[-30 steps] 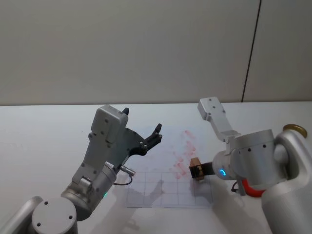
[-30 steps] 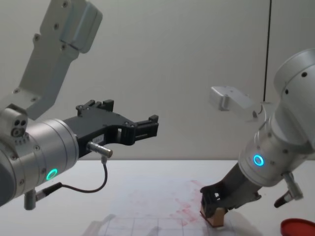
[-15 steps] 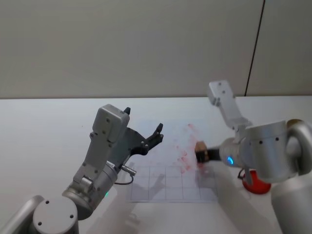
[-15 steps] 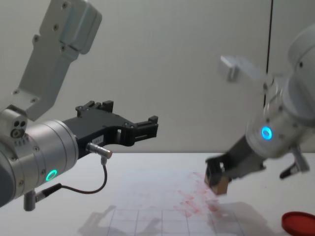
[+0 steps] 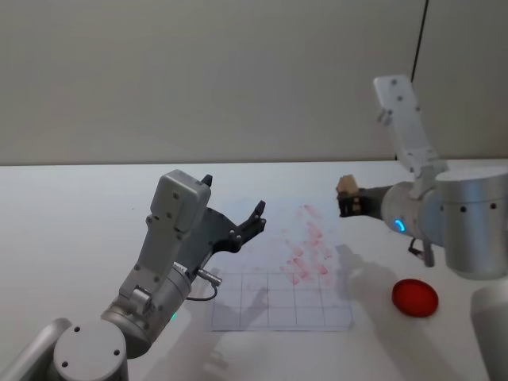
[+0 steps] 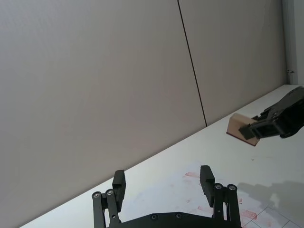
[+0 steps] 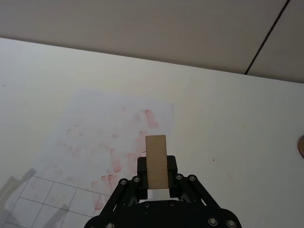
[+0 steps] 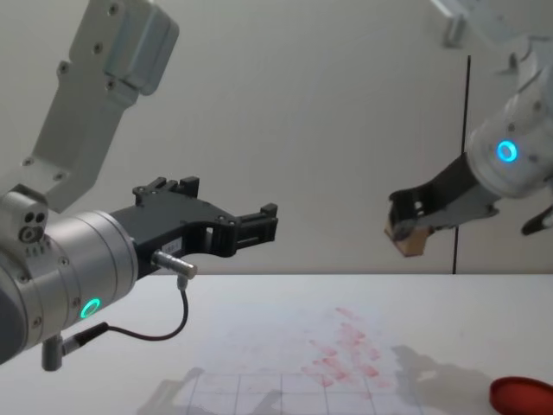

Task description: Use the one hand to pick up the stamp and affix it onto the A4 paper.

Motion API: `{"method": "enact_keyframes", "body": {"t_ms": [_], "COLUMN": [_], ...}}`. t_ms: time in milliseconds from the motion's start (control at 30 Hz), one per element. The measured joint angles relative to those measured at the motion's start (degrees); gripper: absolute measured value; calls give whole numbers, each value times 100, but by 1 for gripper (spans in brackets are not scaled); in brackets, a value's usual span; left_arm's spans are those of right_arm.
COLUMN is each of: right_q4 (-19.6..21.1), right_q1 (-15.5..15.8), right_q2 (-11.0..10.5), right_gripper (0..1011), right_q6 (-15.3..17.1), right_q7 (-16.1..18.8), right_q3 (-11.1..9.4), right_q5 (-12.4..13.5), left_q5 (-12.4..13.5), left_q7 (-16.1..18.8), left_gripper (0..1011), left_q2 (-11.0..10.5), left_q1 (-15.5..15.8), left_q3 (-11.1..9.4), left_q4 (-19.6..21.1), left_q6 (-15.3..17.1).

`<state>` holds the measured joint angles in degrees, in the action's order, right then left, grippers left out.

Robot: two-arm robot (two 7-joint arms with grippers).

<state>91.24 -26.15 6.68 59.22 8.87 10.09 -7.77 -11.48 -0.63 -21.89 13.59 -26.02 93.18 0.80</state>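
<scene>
My right pincer is closed on the stamp. It holds the stamp in the air, well above the counter and near the far right edge of the A4 paper. In the right wrist view, the block projects past my fingertips and only its rear part is clamped.

Handling, as judged:
- The stamp is a small light-wood block. It is probably light and rigid, and firm clamping should not deform it.
- Its smooth flat faces may pivot or slip under a loose grip.
- Grip it on two opposite flat sides, toward the back end, so the printing face stays free and square to the sheet.
- The paper is thin and limp, so press straight down without dragging.

My left pincer hangs open and idle over the paper's near left part. The round red ink pad lies on the counter, to the right of the sheet.
</scene>
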Motion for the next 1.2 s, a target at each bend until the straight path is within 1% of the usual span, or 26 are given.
{"method": "enact_keyframes", "body": {"t_ms": [200,400,433,533,567,633,867,1200], "right_q4": [248,518,518,688,688,789,978,1195], "right_q1": [162,439,439,636,636,764,1011,1274], "right_q2": [-32,-82,-82,-126,-126,-161,-251,-399], "right_gripper": [217,217,217,217,217,217,217,217], "right_q6": [58,165,165,245,245,305,461,692], "right_q7": [-71,-121,-121,-132,-132,-132,-118,-32], "right_q3": [-75,-160,-160,-207,-207,-234,-306,-440], "right_q5": [38,79,79,79,79,59,-19,-173], "left_q5": [0,0,0,0,0,0,0,0], "left_q7": [0,0,0,0,0,0,0,0], "left_gripper": [993,993,993,993,993,993,993,993], "left_q2": [0,0,0,0,0,0,0,0], "left_q1": [0,0,0,0,0,0,0,0], "left_q3": [0,0,0,0,0,0,0,0], "left_q4": [0,0,0,0,0,0,0,0], "left_q6": [0,0,0,0,0,0,0,0]}}
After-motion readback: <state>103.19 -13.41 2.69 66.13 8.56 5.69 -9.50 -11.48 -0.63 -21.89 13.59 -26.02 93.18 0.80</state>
